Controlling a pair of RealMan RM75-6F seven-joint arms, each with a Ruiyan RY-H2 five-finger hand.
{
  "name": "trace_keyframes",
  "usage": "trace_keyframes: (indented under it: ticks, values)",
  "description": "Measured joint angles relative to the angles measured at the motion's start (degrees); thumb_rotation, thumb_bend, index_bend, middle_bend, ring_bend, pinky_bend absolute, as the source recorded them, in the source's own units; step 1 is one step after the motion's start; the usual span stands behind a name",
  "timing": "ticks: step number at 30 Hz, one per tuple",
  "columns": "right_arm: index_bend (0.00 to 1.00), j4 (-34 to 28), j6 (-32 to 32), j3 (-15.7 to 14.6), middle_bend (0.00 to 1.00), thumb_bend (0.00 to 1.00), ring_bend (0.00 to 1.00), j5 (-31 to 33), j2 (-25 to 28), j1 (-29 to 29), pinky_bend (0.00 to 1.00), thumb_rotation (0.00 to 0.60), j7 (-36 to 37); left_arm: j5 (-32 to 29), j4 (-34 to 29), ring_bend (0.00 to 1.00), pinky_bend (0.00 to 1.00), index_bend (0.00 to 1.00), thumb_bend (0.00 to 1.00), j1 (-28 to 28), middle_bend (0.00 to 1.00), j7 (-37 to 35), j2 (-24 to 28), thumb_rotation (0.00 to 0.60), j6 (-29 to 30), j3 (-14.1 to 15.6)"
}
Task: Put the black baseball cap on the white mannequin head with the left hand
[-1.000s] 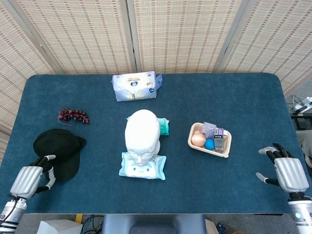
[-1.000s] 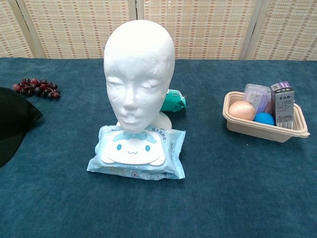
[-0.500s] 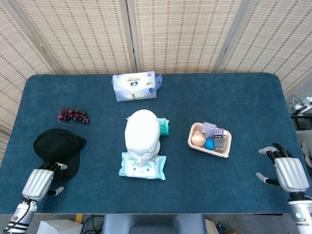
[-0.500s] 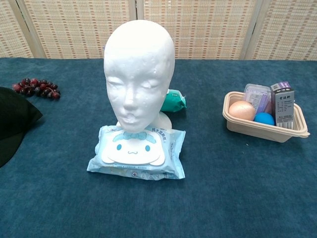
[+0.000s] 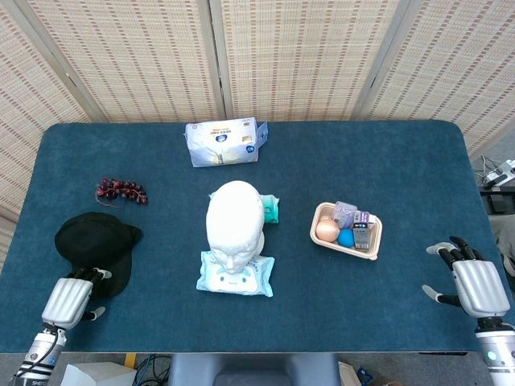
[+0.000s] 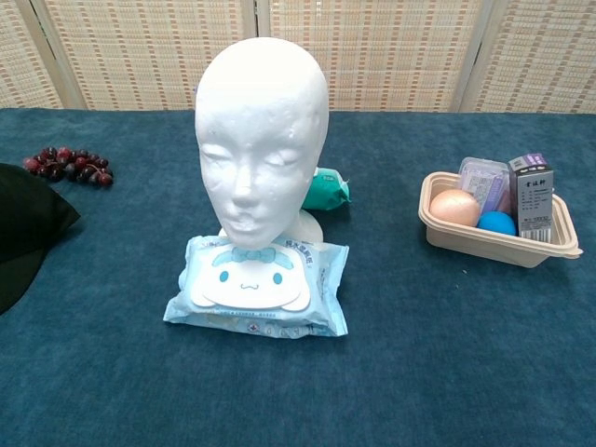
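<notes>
The black baseball cap (image 5: 95,245) lies flat on the blue table at the left, its edge showing in the chest view (image 6: 23,233). The white mannequin head (image 5: 233,223) stands upright mid-table behind a pack of wipes (image 6: 259,284), bare-topped (image 6: 261,140). My left hand (image 5: 71,298) sits at the table's front edge, its fingertips (image 5: 95,276) at the cap's near brim; whether they touch it is unclear. My right hand (image 5: 475,283) hovers open at the front right, fingers spread, holding nothing.
A bunch of dark grapes (image 5: 121,191) lies behind the cap. A white tissue pack (image 5: 225,141) sits at the back. A teal packet (image 5: 270,208) lies behind the head. A beige tray (image 5: 372,241) with small items stands to the right.
My left hand has lowered and turned slightly, ending at the cap's near brim. Cap, head and right hand have stayed put.
</notes>
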Motion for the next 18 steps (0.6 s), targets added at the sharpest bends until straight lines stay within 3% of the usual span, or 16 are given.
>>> trace_keyframes:
  ticks: [18]
  values:
    - [0.33,-0.01,0.08,-0.01,0.31,0.0,0.15,-0.07,0.02,-0.05,0.29,0.6,0.15,-0.32,8.19,0.23,0.4,0.37,0.03,-0.22,0.37,-0.65,-5.1,0.6,0.24,-0.63]
